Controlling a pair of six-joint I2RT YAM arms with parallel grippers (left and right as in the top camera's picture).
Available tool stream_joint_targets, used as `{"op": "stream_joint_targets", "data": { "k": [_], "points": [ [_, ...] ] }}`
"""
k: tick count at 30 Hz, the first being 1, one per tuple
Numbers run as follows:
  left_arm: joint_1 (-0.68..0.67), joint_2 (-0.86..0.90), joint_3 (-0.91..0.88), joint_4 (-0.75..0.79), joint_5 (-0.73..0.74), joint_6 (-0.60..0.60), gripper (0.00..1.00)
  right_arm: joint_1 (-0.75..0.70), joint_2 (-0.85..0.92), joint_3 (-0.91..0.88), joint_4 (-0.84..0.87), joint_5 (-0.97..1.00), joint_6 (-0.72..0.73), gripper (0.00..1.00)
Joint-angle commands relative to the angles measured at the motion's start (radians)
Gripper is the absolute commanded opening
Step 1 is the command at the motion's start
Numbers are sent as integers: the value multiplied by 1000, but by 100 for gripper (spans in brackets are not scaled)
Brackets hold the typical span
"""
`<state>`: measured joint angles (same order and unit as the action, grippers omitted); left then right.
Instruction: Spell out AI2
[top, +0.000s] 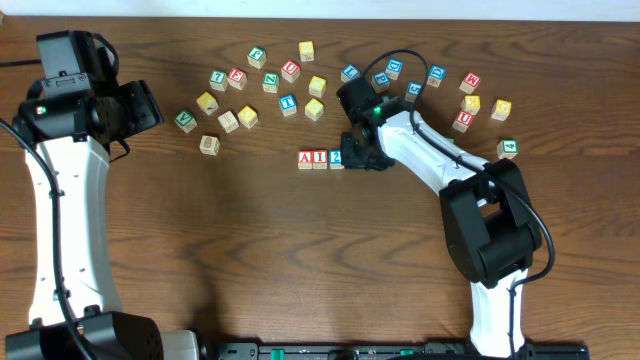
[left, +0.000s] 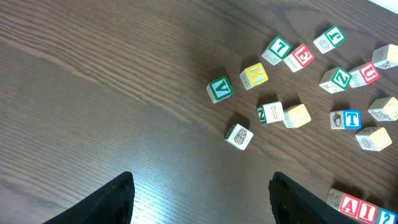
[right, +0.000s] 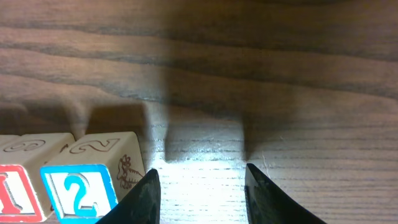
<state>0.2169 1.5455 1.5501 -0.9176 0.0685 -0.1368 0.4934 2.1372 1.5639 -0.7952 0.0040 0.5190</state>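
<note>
Dark wood-grain worktop is carrying everything, with the three task letters sitting in a tight row near its middle: the A block, the I block touching it, and the 2 block closing the row on the side nearer the right arm. The right claw is hanging low just beside the 2 block. Its fingers are spread and only bare wood is showing between them, so it is gripping nothing. One finger is standing right by the block's side face, though whether the two are touching cannot be told. The left claw is hovering well apart from the row over bare wood, its two dark fingers also parted and empty. Behind the row, loose letter blocks are lying scattered in a band, some to the left of the right arm and some to its right. Among them are sitting a green V block and a blue T block.
</note>
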Motion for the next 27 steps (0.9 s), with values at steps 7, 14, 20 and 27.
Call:
{"op": "stream_joint_targets", "data": {
  "k": [7, 14, 20, 27],
  "points": [
    [0, 3, 9, -5, -8, 5, 69, 6, 9, -3, 21, 19, 8, 39],
    [0, 3, 9, -5, -9, 5, 69, 6, 10, -3, 26, 11, 8, 39],
    [0, 3, 9, -5, -8, 5, 69, 18, 10, -3, 28, 12, 8, 39],
    [0, 3, 9, -5, -8, 5, 68, 26, 10, -3, 34, 11, 8, 40]
  ]
}}
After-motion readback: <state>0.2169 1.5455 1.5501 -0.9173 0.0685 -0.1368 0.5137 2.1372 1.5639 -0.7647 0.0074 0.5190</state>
